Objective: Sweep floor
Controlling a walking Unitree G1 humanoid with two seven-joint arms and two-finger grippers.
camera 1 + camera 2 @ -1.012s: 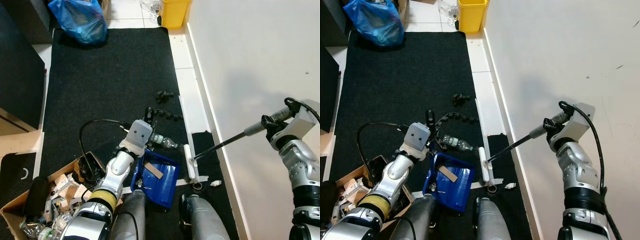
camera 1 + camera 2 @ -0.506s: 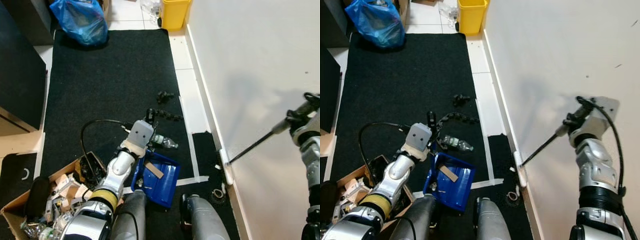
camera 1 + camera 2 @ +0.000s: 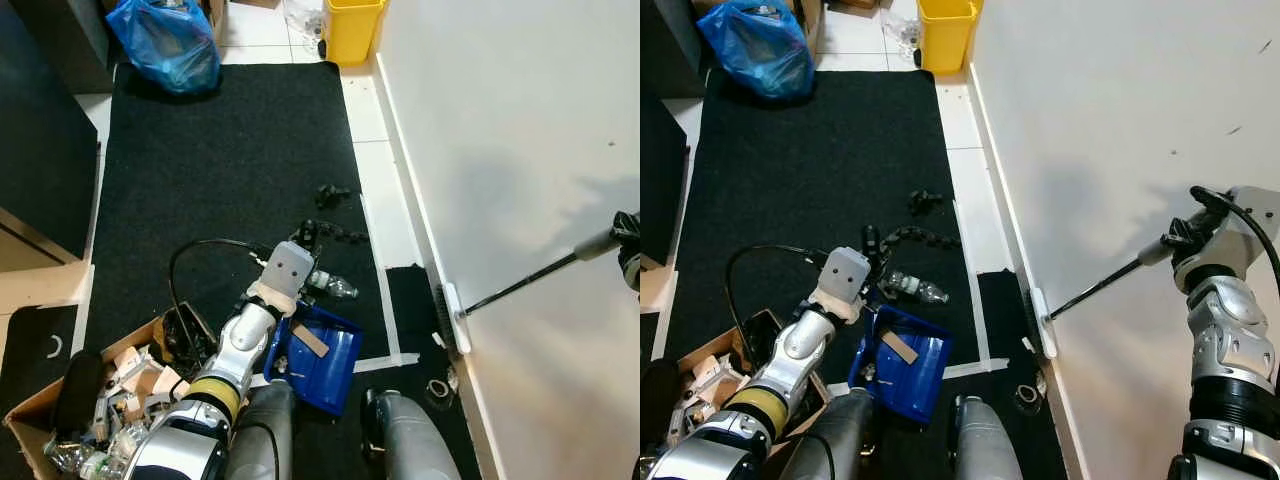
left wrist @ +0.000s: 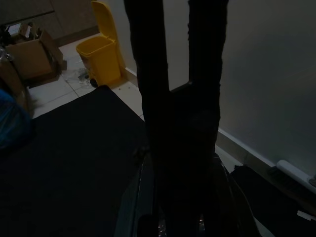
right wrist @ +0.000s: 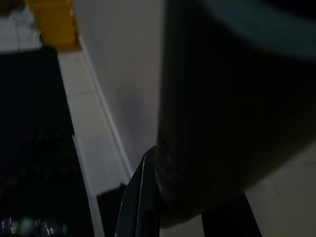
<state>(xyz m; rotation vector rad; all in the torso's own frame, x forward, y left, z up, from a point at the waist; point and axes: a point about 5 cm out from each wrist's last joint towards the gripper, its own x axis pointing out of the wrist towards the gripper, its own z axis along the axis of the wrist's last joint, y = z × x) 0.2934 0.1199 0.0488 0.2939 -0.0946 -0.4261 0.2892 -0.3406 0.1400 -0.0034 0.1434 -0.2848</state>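
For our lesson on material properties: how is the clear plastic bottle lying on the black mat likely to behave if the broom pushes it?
The plastic bottle lies on its side, so it would probably roll rather than slide. It looks clear and empty, so likely light and easily knocked off course. The mat looks rough, which may slow it.

Head cameras downward; wrist cameras along jaws

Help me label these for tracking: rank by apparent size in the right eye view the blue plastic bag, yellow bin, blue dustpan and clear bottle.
1. blue plastic bag
2. blue dustpan
3. yellow bin, cut off by the frame edge and farther away, so unsure against the dustpan
4. clear bottle
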